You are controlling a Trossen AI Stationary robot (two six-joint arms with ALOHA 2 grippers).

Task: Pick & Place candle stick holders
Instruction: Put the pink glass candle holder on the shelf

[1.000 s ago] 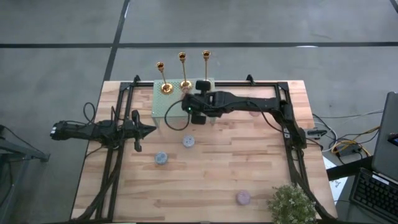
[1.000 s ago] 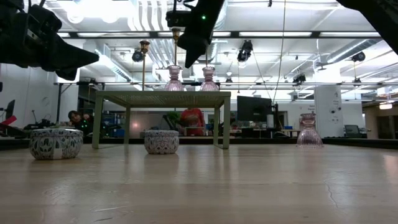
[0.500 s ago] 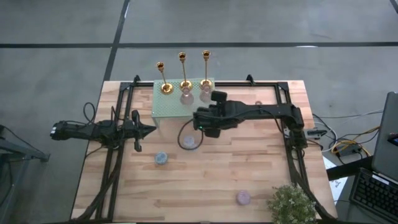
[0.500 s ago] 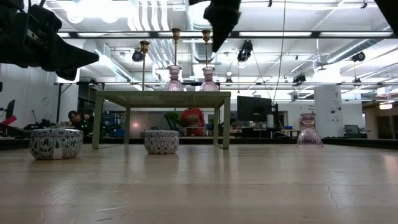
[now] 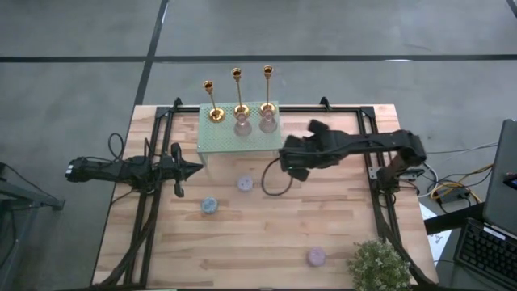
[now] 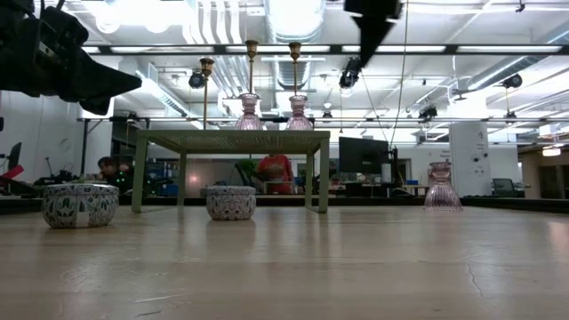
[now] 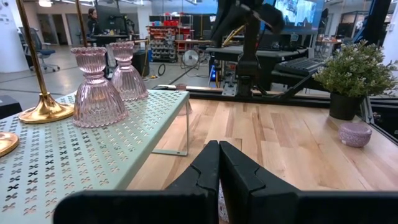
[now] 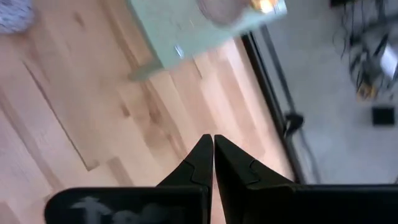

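Reaching for the third pink glass holder, your right gripper, fingers pressed together and empty, is the nearer one; the holder lies toward the table's right edge.

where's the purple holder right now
In the high view the purple holder sits on the table's near right part, just left of the potted plant, far from both grippers.

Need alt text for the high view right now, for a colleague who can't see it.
Seen from above, three gold candlesticks and two pink glass holders stand on a green rack. The right gripper hangs beside it, the left gripper waits at the table's left.
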